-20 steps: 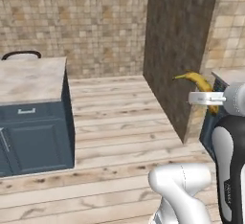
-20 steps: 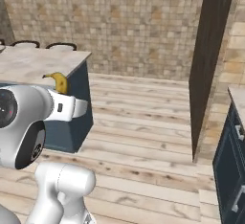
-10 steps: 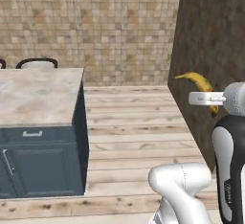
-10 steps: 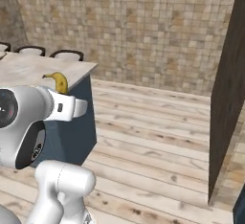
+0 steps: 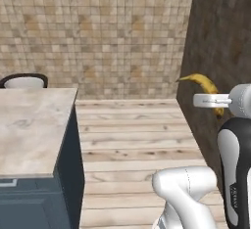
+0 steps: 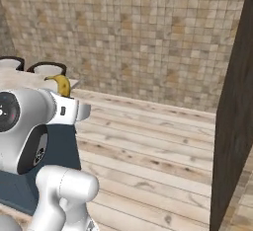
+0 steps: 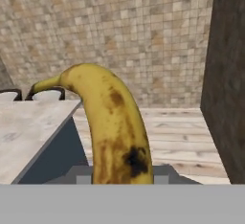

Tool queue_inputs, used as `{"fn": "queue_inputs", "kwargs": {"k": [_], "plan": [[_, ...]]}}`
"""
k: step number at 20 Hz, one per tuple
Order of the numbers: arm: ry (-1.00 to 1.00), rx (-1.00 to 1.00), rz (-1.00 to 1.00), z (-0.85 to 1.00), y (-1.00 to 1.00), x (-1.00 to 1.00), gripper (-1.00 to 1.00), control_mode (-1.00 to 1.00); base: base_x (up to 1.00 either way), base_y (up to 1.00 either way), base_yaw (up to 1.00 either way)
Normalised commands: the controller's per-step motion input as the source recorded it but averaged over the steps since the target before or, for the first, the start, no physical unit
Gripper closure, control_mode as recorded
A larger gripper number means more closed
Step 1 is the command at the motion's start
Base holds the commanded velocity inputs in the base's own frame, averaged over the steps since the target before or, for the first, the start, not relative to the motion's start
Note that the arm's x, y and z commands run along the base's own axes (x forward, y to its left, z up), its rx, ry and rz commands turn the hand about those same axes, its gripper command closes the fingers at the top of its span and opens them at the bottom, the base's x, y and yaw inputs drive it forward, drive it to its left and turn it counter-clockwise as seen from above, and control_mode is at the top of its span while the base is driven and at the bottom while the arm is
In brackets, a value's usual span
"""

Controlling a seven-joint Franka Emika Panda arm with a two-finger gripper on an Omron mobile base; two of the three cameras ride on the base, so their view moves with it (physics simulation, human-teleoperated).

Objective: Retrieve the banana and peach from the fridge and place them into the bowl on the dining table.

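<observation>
The arm stands folded above the base, its forearm upright and the hand held level at about worktop height, pointing forward toward the far tiled wall [image 5: 98, 32]. The gripper [image 7: 122, 173] is closed on the banana [image 7: 112, 127] — the fruit rises from between the jaws and curves away, its brown-spotted back facing the hand camera and its tip arching to the left. In the left base view the banana [image 5: 203, 83] pokes up over the white hand; in the right base view a short yellow piece [image 6: 62, 83] shows just behind the wrist.

To the left lies the worktop [image 5: 34, 130], beige marbled stone on a blue-grey base, its near corner close to the robot. Two black-backed stools [image 6: 47, 68] stand at its far side, against the wall. To the right a tall dark panel [image 5: 220, 52] rises from the floor, near the arm's right side — whether it is the fridge cannot be told. Between worktop and panel runs open plank floor [image 6: 148, 141], up to the tiled wall.
</observation>
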Motion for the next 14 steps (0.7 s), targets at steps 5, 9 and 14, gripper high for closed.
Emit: {"fn": "queue_inputs", "kwargs": {"k": [5,9,14], "plan": [[0.0,0.0,0.0,0.0,0.0,0.0,1.0,1.0,1.0,-0.07,-0.02],[0.0,0.0,0.0,0.0,0.0,0.0,1.0,1.0,1.0,0.0,-0.09],[0.0,0.0,0.0,0.0,0.0,0.0,1.0,1.0,1.0,-0.07,-0.02]]}}
